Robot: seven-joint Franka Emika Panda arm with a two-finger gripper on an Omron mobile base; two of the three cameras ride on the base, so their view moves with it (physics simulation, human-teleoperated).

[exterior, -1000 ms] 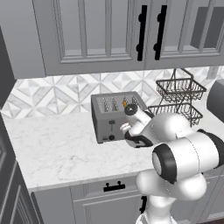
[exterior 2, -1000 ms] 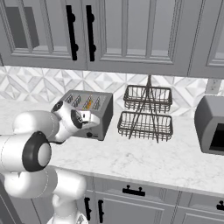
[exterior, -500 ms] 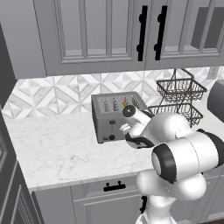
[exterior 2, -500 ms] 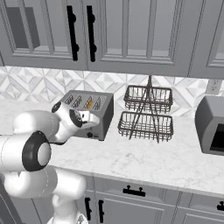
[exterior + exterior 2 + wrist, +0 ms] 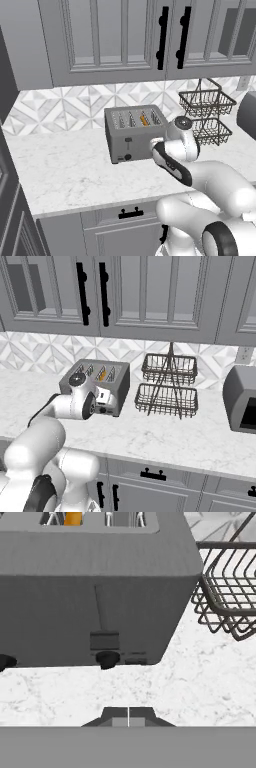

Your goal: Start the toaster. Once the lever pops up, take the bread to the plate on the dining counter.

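The boxy grey metal 4-slot toaster (image 5: 132, 133) stands on the white marble surface (image 5: 65, 170) against the diamond-patterned backsplash, with a dark wire 2-tier basket rack (image 5: 168, 386) just beside it on the right. A golden orange-tan slice of bread (image 5: 144, 120) sits down in 1 of the slots — its top edge shows in the hand view (image 5: 73, 517) too. The white arm's claw (image 5: 128, 718) is shut, its 2 dark fingertips pressed together and holding nothing, low in front of the toaster's face. The right-hand lever (image 5: 104, 640) sits at the bottom of its slot, just above a small black knob (image 5: 107, 658).
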